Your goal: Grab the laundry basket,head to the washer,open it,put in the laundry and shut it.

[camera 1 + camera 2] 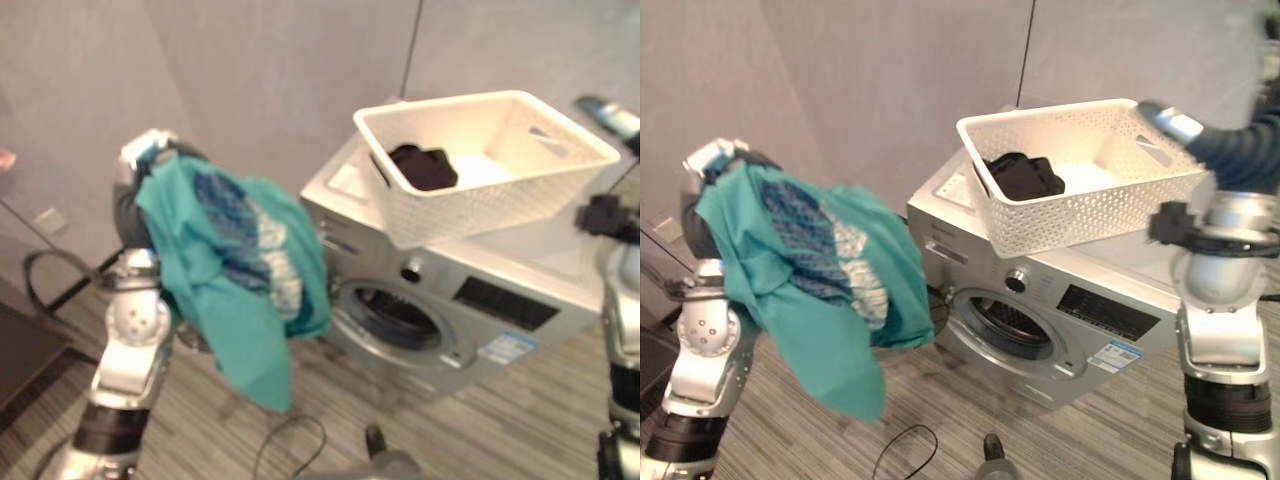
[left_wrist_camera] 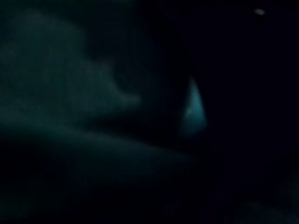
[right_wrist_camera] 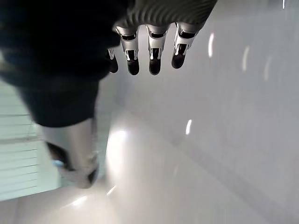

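A teal cloth (image 1: 235,290) with a blue and white patterned patch hangs from my raised left hand (image 1: 148,152), left of the washer. The cloth covers that hand's fingers, and its wrist view is dark with teal cloth (image 2: 192,109) right against it. The white laundry basket (image 1: 1080,215) stands on top of the silver washer (image 1: 1040,300) with a dark garment (image 1: 1022,175) inside. The washer's round port (image 1: 400,318) faces me and looks dark. My right hand (image 1: 1170,122) hovers by the basket's far right corner, fingers (image 3: 150,51) relaxed and holding nothing above the white washer top (image 3: 187,177).
Grey walls (image 1: 280,80) stand close behind the washer. Striped grey floor (image 1: 520,420) lies in front of it. A dark low piece of furniture (image 1: 25,360) sits at the left edge, beside my left arm.
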You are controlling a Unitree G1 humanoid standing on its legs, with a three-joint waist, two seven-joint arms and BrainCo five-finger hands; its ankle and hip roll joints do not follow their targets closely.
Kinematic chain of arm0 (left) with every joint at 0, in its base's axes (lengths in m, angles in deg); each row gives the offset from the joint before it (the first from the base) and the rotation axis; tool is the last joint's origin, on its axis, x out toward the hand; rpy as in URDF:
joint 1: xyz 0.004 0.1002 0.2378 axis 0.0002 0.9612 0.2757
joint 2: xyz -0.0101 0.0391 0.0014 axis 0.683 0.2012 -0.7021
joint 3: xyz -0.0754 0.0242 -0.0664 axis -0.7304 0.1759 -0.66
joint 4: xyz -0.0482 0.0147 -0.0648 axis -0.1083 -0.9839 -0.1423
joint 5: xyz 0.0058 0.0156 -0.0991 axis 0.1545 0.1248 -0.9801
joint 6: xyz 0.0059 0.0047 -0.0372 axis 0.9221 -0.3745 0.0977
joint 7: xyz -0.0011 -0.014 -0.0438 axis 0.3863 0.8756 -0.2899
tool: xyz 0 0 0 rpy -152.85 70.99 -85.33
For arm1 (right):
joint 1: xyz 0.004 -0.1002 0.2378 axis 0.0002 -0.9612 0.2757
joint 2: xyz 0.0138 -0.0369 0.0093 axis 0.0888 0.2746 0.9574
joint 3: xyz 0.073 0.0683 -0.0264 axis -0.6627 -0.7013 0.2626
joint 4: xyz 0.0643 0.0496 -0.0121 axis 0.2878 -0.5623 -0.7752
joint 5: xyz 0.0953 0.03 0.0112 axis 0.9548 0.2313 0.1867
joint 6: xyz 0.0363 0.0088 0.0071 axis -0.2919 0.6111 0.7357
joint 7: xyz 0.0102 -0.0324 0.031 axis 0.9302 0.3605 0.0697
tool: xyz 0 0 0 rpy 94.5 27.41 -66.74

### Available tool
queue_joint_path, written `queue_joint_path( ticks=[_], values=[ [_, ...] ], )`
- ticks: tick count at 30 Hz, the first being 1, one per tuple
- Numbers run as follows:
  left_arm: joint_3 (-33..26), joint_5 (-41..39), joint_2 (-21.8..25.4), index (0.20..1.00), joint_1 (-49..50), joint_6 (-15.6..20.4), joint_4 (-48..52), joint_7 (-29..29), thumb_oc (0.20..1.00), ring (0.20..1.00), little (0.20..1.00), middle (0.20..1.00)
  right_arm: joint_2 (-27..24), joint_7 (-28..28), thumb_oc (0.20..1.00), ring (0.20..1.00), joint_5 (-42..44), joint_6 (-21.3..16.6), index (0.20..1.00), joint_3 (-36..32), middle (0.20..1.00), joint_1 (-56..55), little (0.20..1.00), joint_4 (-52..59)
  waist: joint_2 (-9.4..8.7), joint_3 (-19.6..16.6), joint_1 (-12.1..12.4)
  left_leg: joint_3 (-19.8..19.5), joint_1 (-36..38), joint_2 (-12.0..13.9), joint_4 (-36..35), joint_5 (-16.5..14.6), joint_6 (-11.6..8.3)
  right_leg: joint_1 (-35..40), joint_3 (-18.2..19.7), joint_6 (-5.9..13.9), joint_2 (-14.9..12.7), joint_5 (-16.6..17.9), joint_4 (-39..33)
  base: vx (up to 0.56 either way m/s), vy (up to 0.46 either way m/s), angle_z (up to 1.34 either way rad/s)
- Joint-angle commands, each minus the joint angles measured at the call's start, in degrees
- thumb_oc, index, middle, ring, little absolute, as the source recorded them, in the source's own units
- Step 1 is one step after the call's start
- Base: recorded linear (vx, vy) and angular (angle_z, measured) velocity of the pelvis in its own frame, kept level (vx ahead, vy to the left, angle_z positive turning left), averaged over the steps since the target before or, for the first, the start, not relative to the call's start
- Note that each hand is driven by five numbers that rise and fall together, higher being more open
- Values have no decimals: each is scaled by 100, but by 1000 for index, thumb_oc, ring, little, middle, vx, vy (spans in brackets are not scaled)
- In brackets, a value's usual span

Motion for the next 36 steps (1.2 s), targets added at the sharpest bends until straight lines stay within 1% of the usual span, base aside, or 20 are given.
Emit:
queue_joint_path(
  ticks=[1,3,6,7,10,11,13,14,15,17,19,21,23,25,28,29,30,32,35,36],
  values=[
    [-363,-202,302,200,-307,373,377,-90,200,200,200,200,-968,772,1000,1000,-1369,486,1000,-258,1000,596,1000,-123,-206,-347,61,143,236,36,1078,-1288,377,-583,299,534,-529,-262,954,25,31,-4],
    [-581,-196,240,200,-17,393,471,-116,200,200,200,200,-1638,919,1000,1000,-2138,937,1000,-667,1000,429,1000,-245,-230,-380,67,157,250,9,1028,-1288,391,-586,298,573,-543,-185,871,1,6,-3],
    [-727,-235,133,200,185,449,486,-94,200,200,200,200,-2207,1149,1000,1000,-2763,1364,1000,-1074,1000,195,1000,-530,-299,-454,15,202,264,1,946,-1262,386,-601,298,624,-556,-106,768,0,0,-3],
    [-750,-219,84,200,212,461,472,-83,200,200,200,200,-2266,1173,1000,1000,-2852,1422,1000,-1147,1000,96,1000,-615,-305,-479,27,213,271,-3,907,-1244,386,-598,288,636,-562,-78,726,0,0,0],
    [-700,-210,-108,200,276,463,433,-60,200,200,200,200,-2117,1287,1000,1000,-3042,1538,1000,-1345,1000,-158,1000,-657,-336,-517,28,250,308,13,842,-1212,385,-587,266,643,-564,-51,691,-3,-10,-8],
    [-686,-207,-105,200,274,462,434,-58,200,200,200,200,-2107,1282,1000,1000,-3046,1542,1000,-1376,1000,-193,1000,-639,-341,-518,39,250,313,13,836,-1208,384,-584,265,642,-564,-51,690,4,-11,-12],
    [-612,-216,-323,200,364,425,435,-56,200,200,200,200,-1762,1387,1000,1000,-3467,1722,1000,-1500,1000,-428,1000,-496,-328,-515,4,245,354,32,811,-1211,387,-564,254,638,-560,-62,694,1,-10,-6],
    [-602,-209,-325,200,375,420,445,-57,200,200,200,200,-1727,1377,1000,1000,-3508,1742,1000,-1520,1000,-465,1000,-448,-330,-520,9,242,360,35,807,-1211,387,-557,249,638,-558,-63,693,0,0,0],
    [-538,-239,-475,200,501,376,528,-91,200,200,200,200,-1428,1323,1000,1000,-3955,1989,1000,-1678,1000,-718,1000,-248,-318,-520,-11,238,386,48,781,-1210,388,-537,233,631,-555,-63,693,0,0,0],
    [-516,-311,-643,200,701,330,615,-157,200,200,200,200,-1106,1318,1000,1000,-4469,2356,1000,-1904,1000,-1027,1000,-152,-274,-492,-60,230,391,47,768,-1209,392,-537,229,632,-560,-61,683,-1,-4,2],
    [-421,-477,-761,200,911,289,728,-245,200,200,200,200,-638,1186,1000,1000,-4977,2665,1000,-2111,1000,-1398,1000,142,-255,-506,-66,210,389,54,770,-1210,397,-526,216,631,-563,-61,677,0,0,0],
    [-364,-544,-837,200,1326,243,942,-427,200,200,200,200,110,875,1000,1000,-5541,2946,1000,-2271,1000,-2231,1000,190,-223,-469,-118,208,380,49,783,-1227,419,-546,225,621,-567,-53,689,-35,9,0],
    [-328,-611,-906,200,1537,238,974,-488,200,200,200,200,451,805,1000,1000,-5565,2966,1000,-2167,1000,-2639,1000,75,-209,-416,-147,222,371,43,801,-1237,434,-569,243,621,-573,-41,692,-42,15,-1],
    [-279,-621,-911,200,1779,220,927,-522,200,200,200,200,860,793,1000,1000,-5524,2905,1000,-1947,1000,-3038,1000,-73,-178,-340,-185,254,366,26,821,-1252,458,-597,259,624,-582,-24,681,-44,18,-4],
    [-293,-650,-848,200,2187,222,878,-593,200,200,200,200,1165,801,1000,1000,-5570,2856,1000,-1847,1000,-3678,1000,-253,-182,-322,-211,288,377,15,841,-1271,473,-598,279,637,-598,-7,672,-51,20,-6],
    [-293,-531,-717,200,2337,212,845,-570,200,200,200,200,1370,949,1000,1000,-5282,2722,1000,-1710,1000,-3998,1000,-504,-183,-300,-223,299,368,13,858,-1261,468,-599,266,640,-616,2,671,-73,26,-2],
    [-259,-429,-675,200,2384,204,815,-565,200,200,200,200,1506,1027,1000,1000,-5014,2633,1000,-1634,1000,-4067,1000,-664,-151,-264,-239,299,358,8,866,-1261,472,-608,264,639,-629,8,671,-82,21,1],
    [-64,-502,-576,200,2433,163,658,-594,200,200,200,200,1698,1406,1000,1000,-4300,2352,1000,-1412,1000,-4142,1000,-1051,-147,-237,-244,281,342,2,913,-1276,479,-614,262,631,-646,21,672,-67,11,1],
    [254,-557,-372,200,2346,67,316,-682,200,200,200,200,1736,1793,1000,1000,-3524,2131,1000,-1096,1000,-4072,1000,-1652,-121,-203,-258,285,326,-12,982,-1295,476,-624,260,638,-673,20,683,-57,0,0],
    [452,-520,-304,200,2245,5,87,-729,200,200,200,200,1714,1863,1000,1000,-3359,2070,1000,-970,1000,-4036,1000,-1844,-112,-189,-288,300,326,-13,1010,-1302,468,-632,263,642,-686,20,700,-46,-3,-3]
  ],
)
